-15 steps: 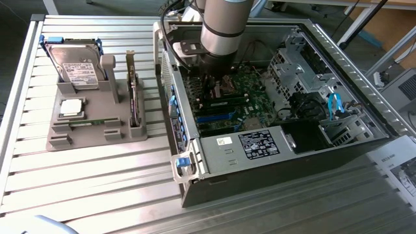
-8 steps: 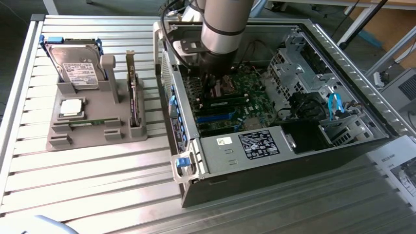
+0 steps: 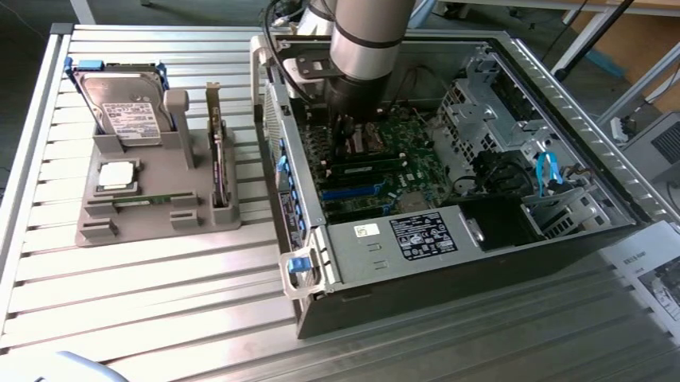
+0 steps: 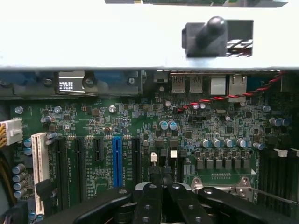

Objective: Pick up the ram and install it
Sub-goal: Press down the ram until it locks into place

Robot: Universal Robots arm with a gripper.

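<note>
The desk (image 3: 159, 286) is a bed of ribbed aluminium slats, and beyond its far edge I can make out metal frame legs and a cardboard box on the room's floor. On the exterior view's left sits a grey holder (image 3: 143, 203) carrying a hard drive (image 3: 126, 111) standing upright, a square silver processor (image 3: 117, 177), a dark expansion card (image 3: 218, 151) on edge, and the ram (image 3: 143, 200), a thin green stick lying low in a slot near the holder's front. An open computer case (image 3: 467, 183) lies on its side to the exterior view's right, its green motherboard (image 3: 388, 147) exposed, with a labelled power supply (image 3: 420, 235) at the near end.

The arm (image 3: 367, 40) comes down steeply into the case, well apart from the holder. From the wrist view, the gripper (image 4: 162, 186) hovers close over the board near a blue expansion slot (image 4: 117, 158), its jaws clenched together with nothing between them.
</note>
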